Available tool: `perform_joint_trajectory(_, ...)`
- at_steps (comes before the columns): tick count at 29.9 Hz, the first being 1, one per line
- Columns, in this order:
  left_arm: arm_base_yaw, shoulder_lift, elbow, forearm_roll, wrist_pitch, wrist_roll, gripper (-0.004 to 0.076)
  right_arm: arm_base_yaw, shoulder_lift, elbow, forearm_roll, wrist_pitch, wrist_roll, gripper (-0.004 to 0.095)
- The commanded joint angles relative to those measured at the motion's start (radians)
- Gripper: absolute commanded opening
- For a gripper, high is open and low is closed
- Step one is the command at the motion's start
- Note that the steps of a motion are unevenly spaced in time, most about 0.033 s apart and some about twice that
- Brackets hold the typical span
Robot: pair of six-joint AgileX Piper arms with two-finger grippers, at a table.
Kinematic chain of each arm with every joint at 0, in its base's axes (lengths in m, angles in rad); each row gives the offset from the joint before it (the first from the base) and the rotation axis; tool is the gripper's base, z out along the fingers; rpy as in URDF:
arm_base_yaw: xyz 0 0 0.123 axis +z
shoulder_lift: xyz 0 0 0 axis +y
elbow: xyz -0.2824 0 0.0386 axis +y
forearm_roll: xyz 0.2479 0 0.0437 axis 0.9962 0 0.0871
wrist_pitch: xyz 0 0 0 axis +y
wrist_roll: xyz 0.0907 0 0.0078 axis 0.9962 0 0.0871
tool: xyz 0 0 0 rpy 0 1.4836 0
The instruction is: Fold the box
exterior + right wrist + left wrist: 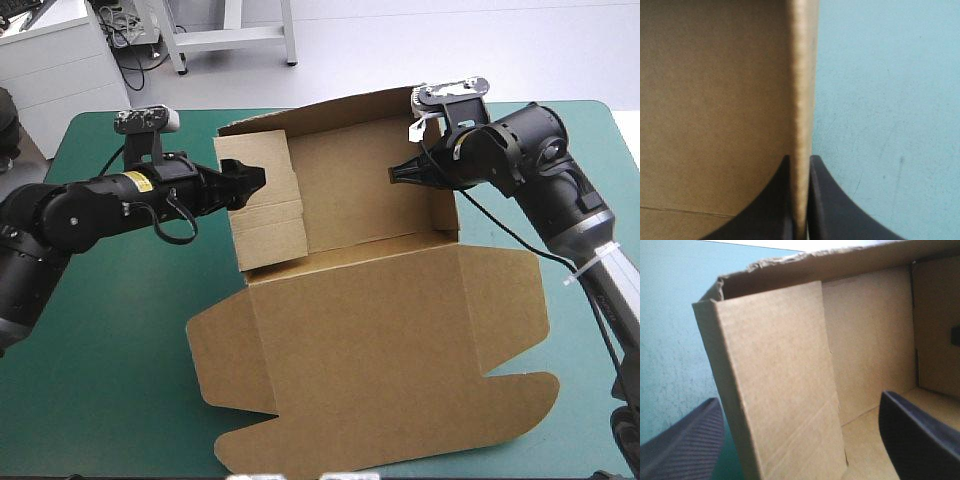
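The brown box (pixel 370 340) sits at the middle of the table (pixel 110 380), far walls raised, lid flat toward the near edge. The board looks light and stiff, likely bending only at its creases, so wall edges are the best hold. The fingers of the right gripper (pixel 397 173) pinch the right wall; the left gripper (pixel 252 181) stands spread astride the left wall. Whether that flap is tucked home is hard to make out

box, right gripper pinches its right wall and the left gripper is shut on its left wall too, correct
Not shut: the left wrist view shows the left gripper open, fingers astride the box's left wall. The right gripper does pinch the right wall.
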Motion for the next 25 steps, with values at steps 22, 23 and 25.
perform_joint_trajectory(22,-0.005,0.119,-0.031,-0.054,0.062,-0.083,0.0596,-0.001,-0.039,-0.032,-0.003,-0.038,0.04,-0.0018)
perform_joint_trajectory(23,-0.005,0.13,-0.031,-0.054,0.059,-0.083,0.0596,-0.001,-0.039,-0.032,-0.003,-0.038,0.04,-0.0017)
perform_joint_trajectory(25,-0.005,0.143,-0.031,-0.06,0.051,-0.083,0.0596,-0.001,-0.039,-0.032,-0.003,-0.038,0.04,-0.0018)
